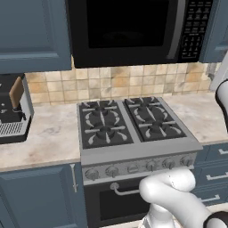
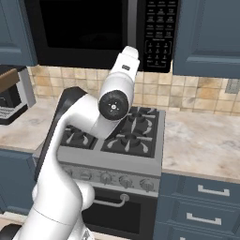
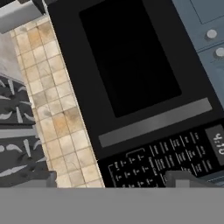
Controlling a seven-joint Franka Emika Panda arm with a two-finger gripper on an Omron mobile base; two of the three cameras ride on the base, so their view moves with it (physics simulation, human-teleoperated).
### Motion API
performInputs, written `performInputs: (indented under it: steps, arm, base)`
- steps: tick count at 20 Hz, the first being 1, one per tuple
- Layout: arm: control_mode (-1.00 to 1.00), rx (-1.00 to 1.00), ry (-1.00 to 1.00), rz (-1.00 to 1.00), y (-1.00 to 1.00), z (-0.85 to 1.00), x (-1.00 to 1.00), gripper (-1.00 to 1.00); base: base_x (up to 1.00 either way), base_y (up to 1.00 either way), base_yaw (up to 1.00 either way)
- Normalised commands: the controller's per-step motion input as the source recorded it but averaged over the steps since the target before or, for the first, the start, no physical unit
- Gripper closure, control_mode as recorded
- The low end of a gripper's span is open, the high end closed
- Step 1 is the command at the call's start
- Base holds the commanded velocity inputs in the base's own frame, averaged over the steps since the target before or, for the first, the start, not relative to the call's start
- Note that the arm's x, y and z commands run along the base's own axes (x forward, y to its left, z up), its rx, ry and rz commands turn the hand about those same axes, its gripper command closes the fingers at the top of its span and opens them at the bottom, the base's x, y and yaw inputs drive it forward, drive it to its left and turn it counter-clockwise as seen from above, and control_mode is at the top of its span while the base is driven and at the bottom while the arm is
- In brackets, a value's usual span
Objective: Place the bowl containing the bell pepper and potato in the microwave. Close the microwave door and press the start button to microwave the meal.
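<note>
Blue cabinets frame the cooking wall in the left base view, where the microwave (image 1: 133,31) hangs above the stove (image 1: 133,129), its keypad (image 1: 194,29) at its right edge. The microwave door (image 1: 124,29) with its grey handle (image 1: 180,26) sits flush and shut. A coffee machine (image 1: 13,111) stands at the left end of the counter (image 1: 49,133). No bowl, pepper or potato lies on the burners or on the counter stretches on show.

From the right base view, the white arm rises over the stove's front edge toward the lower right corner of the microwave, near the keypad.

Through the hand view, rolled sideways, the door glass, handle and keypad lie close ahead. The gripper (image 3: 116,180) has its fingertips (image 3: 46,179) spread wide apart at the bottom edge, grasping nothing.

With the door closed and the food out of sight, my judgement is that the bowl is already inside and only pressing start remains, though the dark glass hides any proof.
</note>
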Motion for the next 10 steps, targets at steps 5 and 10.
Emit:
performInputs:
  steps: [5, 10]
  arm:
    - [-1.0, 0.0, 0.04, 0.0, 0.0, -0.08, 0.0, 1.0]
    - [-1.0, 0.0, 0.05, 0.01, 0.0, 0.0, 0.01, 1.0]
  base:
    - [0.0, 0.0, 0.0]
    - [0.0, 0.0, 0.0]
